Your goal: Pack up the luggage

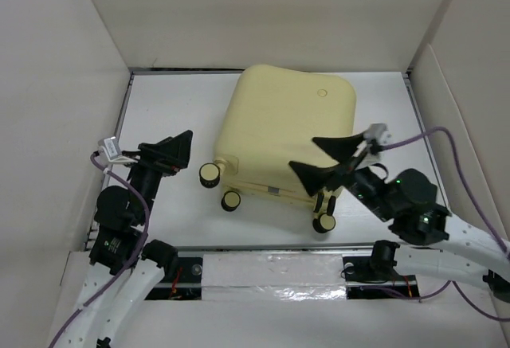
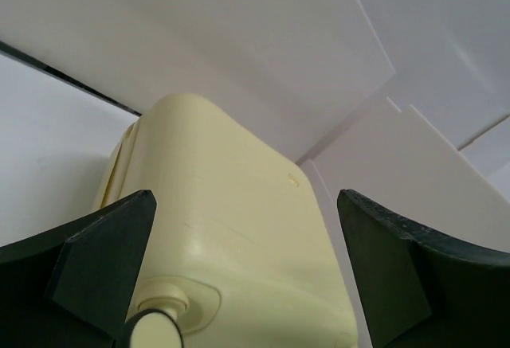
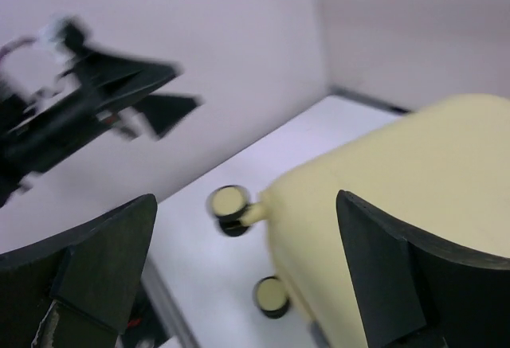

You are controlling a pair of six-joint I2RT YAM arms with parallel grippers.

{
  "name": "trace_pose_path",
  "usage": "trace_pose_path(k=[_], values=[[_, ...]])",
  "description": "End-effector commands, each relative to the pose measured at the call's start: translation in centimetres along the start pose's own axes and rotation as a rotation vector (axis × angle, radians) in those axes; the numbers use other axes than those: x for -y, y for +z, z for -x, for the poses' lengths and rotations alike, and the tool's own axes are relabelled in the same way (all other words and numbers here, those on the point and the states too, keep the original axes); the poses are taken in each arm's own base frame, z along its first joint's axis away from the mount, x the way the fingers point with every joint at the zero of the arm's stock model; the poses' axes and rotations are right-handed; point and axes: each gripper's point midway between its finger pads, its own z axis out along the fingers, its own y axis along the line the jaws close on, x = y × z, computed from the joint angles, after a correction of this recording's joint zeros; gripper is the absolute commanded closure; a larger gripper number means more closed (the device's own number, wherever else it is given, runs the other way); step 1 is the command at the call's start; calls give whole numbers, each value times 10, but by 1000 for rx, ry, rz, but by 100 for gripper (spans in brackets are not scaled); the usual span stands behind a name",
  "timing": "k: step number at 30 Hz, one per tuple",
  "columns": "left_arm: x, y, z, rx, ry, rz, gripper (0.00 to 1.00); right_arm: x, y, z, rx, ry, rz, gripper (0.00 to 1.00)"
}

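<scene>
The left claw (image 1: pixel 182 150) and right claw (image 1: pixel 307 155) both gape open and empty, low in frame. The pale yellow hard-shell luggage (image 1: pixel 279 117) lies shut mid-frame on the white bench (image 1: pixel 167 101). No loose items show, so packing looks finished.

White table (image 1: pixel 167 109) enclosed by pale walls (image 1: pixel 263 13).

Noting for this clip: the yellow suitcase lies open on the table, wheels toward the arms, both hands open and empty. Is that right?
Not quite: the suitcase is closed, no lining showing, as the top view shows. The rest stands: wheels at the near side, left hand and right hand open and empty.
</scene>
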Motion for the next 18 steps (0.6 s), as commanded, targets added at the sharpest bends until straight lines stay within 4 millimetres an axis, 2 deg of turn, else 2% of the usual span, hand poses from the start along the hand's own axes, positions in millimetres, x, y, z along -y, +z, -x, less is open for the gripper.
trace_pose_path(k=[1, 2, 5, 6, 8, 12, 13, 18], values=[[5, -20, 3, -60, 122, -13, 1, 98, -50, -13, -21, -59, -465, 0], [9, -27, 10, -44, 134, -24, 1, 111, -69, -7, 20, -37, -519, 0], [8, -37, 20, -21, 197, -18, 1, 154, -105, -9, 66, -26, -722, 0], [8, -41, 25, -4, 207, -17, 1, 160, -115, -4, 94, -15, -750, 0], [3, -43, 27, 7, 231, 2, 1, 171, -124, -5, 108, -9, -790, 0], [-2, -36, 13, -37, 243, -1, 1, 177, -117, -18, 62, -13, -762, 0], [-4, -34, 10, -50, 243, 9, 1, 175, -109, -25, 28, -14, -730, 0], [-4, -25, 0, -99, 250, 10, 1, 174, -94, -32, -16, -13, -680, 0]])
